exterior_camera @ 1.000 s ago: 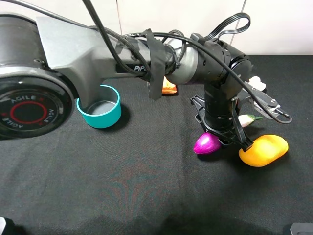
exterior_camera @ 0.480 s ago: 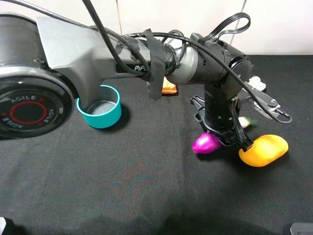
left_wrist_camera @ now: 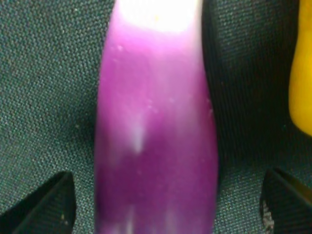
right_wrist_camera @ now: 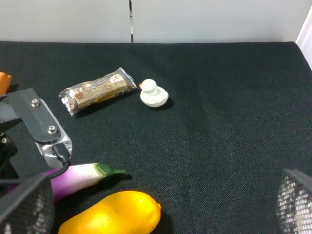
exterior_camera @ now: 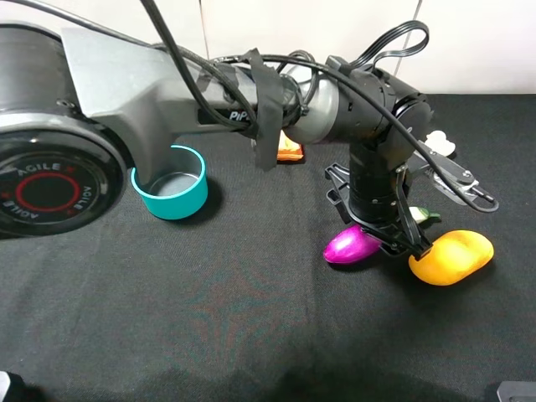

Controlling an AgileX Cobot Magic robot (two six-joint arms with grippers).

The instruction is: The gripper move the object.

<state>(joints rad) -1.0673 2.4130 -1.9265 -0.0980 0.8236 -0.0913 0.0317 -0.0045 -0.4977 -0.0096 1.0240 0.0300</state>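
Note:
The purple eggplant (exterior_camera: 350,244) lies on the black cloth, its white end and green stem pointing right toward the back. My left gripper (exterior_camera: 378,238) hangs straight down over it. In the left wrist view the eggplant (left_wrist_camera: 156,146) runs between the two black fingertips (left_wrist_camera: 48,204), with a gap on each side. The left gripper (left_wrist_camera: 168,204) is open around it. The eggplant also shows in the right wrist view (right_wrist_camera: 78,178). My right gripper (right_wrist_camera: 161,207) is open and empty, held away from it.
A yellow-orange mango (exterior_camera: 450,257) lies right next to the eggplant, on its right. A teal cup (exterior_camera: 170,182) stands at the left and an orange packet (exterior_camera: 290,149) behind the arm. A white duck toy (right_wrist_camera: 154,95) and a wrapped snack bar (right_wrist_camera: 97,90) lie farther back.
The eggplant has shifted a little to the left and turned, its stem end coming nearer. The left gripper has stayed over it. The mango has not moved.

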